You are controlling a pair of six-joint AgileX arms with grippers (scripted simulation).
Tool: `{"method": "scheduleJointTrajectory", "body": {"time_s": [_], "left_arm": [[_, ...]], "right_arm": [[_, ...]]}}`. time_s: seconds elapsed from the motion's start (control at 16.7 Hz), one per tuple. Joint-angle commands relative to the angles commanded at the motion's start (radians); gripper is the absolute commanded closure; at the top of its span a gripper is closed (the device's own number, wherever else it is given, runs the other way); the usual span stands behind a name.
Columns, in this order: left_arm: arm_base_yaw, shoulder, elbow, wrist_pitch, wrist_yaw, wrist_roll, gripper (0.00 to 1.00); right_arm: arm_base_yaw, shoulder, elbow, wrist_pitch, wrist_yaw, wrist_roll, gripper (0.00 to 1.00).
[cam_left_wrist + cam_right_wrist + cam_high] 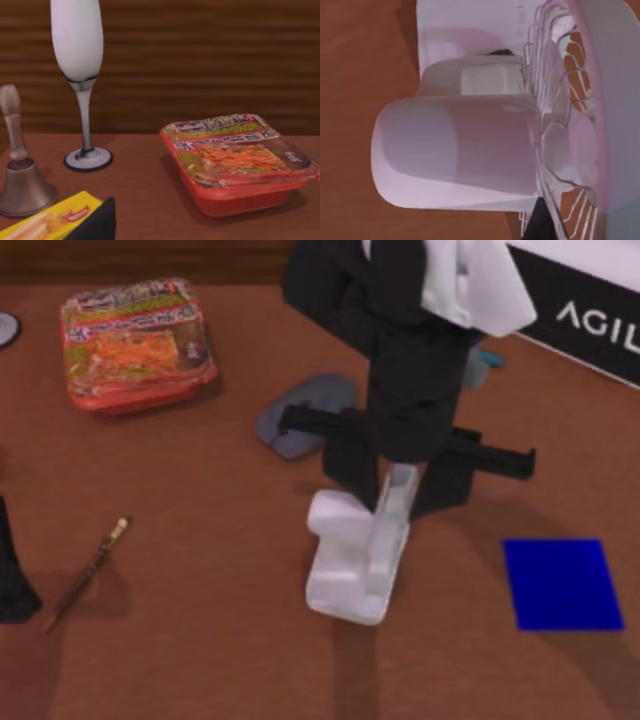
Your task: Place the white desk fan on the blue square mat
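Directly at the white desk fan (352, 565) at mid-table is the right gripper (398, 480); whether its fingers are closed cannot be told. The blue square mat (562, 583) is being left uncovered, well right of the fan

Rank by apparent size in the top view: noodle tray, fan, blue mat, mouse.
1. Instant noodle tray, largest.
2. White desk fan, partly hidden by the right arm, so unsure against the tray.
3. Blue square mat.
4. Grey mouse, partly covered.
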Motion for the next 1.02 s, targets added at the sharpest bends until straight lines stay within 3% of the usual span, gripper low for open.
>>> {"method": "scheduleJointTrajectory", "body": {"time_s": [0.48, 0.66, 1.02], "left_arm": [[0.0, 0.0, 0.0, 0.0, 0.0, 0.0, 0.0], [0.0, 0.0, 0.0, 0.0, 0.0, 0.0, 0.0], [0.0, 0.0, 0.0, 0.0, 0.0, 0.0, 0.0]], "right_arm": [[-0.027, -0.02, 0.004, -0.026, -0.005, 0.036, 1.0], [-0.104, -0.08, -0.069, -0.017, -0.019, 0.163, 1.0], [-0.327, -0.266, -0.288, 0.018, -0.061, 0.559, 1.0]]}}
